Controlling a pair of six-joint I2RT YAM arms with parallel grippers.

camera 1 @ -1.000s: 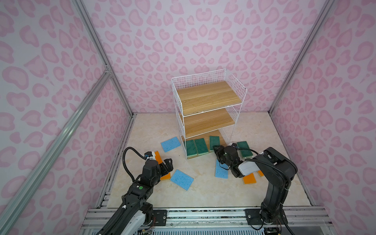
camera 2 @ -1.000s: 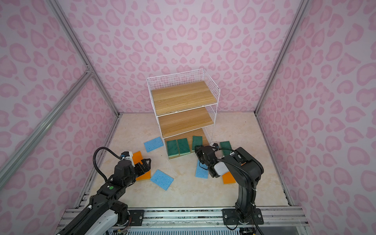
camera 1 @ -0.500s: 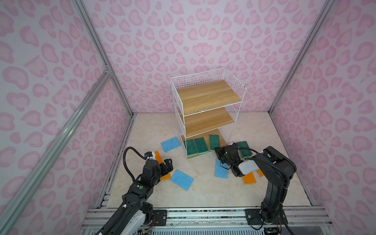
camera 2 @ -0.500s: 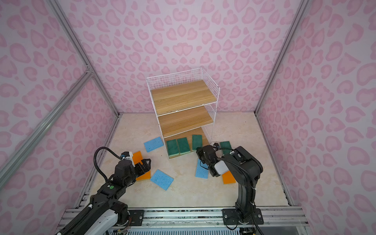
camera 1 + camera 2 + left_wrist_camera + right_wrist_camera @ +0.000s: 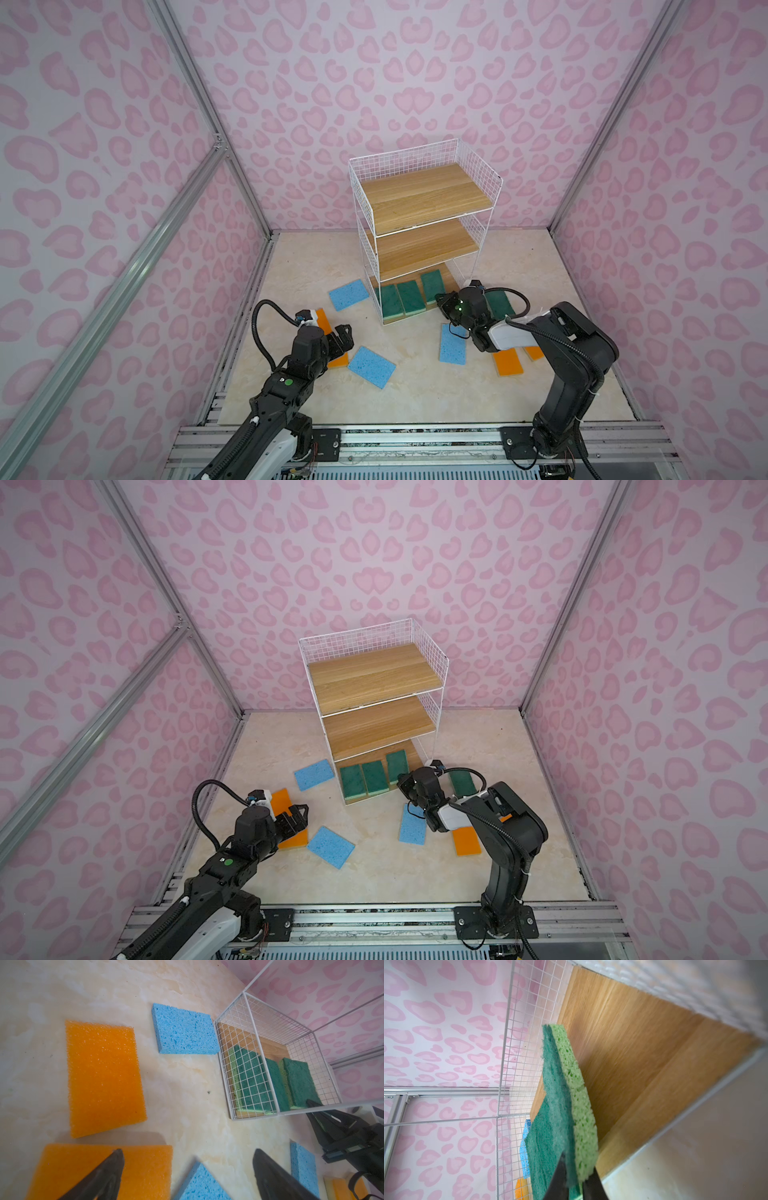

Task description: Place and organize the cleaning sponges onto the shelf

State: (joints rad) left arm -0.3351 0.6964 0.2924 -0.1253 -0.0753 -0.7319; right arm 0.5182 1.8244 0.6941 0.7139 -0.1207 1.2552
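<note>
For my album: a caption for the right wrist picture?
Right gripper pinches a green rectangular sponge edgewise by the white wire shelf's oak board.

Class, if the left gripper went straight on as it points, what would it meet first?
Likely the nearest blue sponge, whose corner lies between its open fingers; otherwise bare floor. Depth is unclear.

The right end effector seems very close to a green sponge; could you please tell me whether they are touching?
Touching. The right wrist view shows the right end effector clamped on the green sponge, its jaws pressed against both faces.
</note>
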